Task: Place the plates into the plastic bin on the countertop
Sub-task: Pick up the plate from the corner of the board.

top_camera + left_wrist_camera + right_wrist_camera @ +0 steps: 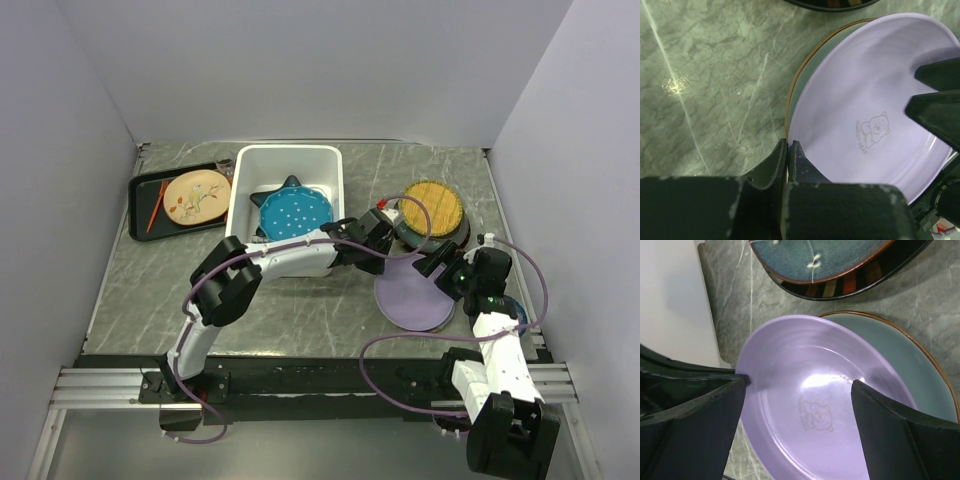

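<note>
— How did the left arm (300, 255) stand?
— It reached across to the right, and its gripper (788, 150) was pinched tight on the rim of the lavender plate (865, 90).
— And the right gripper (800, 382)?
— Its jaws stood wide apart.

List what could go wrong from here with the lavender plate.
1. The left gripper pinches only the thin rim of the lavender plate, so the plate may slip or swing when lifted.
2. The open right gripper straddles the same plate, so the two arms may collide.
3. The pale green plate directly underneath may get dragged along.
</note>
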`<state>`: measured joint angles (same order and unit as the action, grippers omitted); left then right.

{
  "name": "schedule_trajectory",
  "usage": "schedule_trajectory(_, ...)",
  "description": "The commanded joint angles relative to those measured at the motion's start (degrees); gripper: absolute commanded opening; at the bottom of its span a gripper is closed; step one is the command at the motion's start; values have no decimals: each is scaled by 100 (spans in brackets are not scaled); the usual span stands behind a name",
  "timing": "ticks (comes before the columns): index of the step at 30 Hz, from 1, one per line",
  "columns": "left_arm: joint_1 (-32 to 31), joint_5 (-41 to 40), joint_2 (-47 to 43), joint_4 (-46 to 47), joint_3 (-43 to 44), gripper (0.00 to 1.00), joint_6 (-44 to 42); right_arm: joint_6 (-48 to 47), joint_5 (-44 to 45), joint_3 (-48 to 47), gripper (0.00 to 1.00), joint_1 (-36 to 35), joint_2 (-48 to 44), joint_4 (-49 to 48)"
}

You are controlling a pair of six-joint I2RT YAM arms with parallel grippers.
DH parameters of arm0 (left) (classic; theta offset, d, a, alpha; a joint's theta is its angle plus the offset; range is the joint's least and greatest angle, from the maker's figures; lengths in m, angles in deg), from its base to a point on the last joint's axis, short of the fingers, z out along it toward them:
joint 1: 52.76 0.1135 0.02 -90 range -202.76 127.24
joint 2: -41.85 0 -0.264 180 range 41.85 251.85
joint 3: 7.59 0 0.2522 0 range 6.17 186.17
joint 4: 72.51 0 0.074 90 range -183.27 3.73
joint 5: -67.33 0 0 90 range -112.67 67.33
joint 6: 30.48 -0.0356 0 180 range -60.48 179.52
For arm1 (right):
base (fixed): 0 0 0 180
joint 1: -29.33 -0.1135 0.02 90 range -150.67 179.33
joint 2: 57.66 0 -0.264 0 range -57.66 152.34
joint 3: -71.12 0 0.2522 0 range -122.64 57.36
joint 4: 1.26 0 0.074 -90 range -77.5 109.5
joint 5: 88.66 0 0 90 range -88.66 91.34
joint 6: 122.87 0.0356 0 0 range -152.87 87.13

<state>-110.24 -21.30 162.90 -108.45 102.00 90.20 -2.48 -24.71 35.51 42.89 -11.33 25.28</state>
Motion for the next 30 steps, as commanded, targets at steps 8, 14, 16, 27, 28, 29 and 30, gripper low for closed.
schedule_trajectory(8,-18,-110,-477,-138,199,1,-44,-25,-15,75,93,50,-132,-249)
schedule_trajectory(14,-18,-374,-486,-340,304,1,-79,-24,-32,84,93,50,-150,-258)
schedule_trajectory(16,-18,-444,-504,-375,331,1,-71,-16,-15,75,93,50,-150,-241)
schedule_trajectory(27,-18,-752,-636,-639,445,1,-79,-7,-15,102,93,50,-458,-241)
schedule_trajectory(28,-18,-769,-644,-648,454,1,-79,-7,-15,102,93,50,-475,-232)
schedule_trajectory(29,-18,-813,-662,-657,463,1,-88,2,-15,102,93,50,-484,-214)
schedule_trajectory(30,-18,-831,-671,-700,471,1,-79,-7,-15,93,93,50,-484,-205)
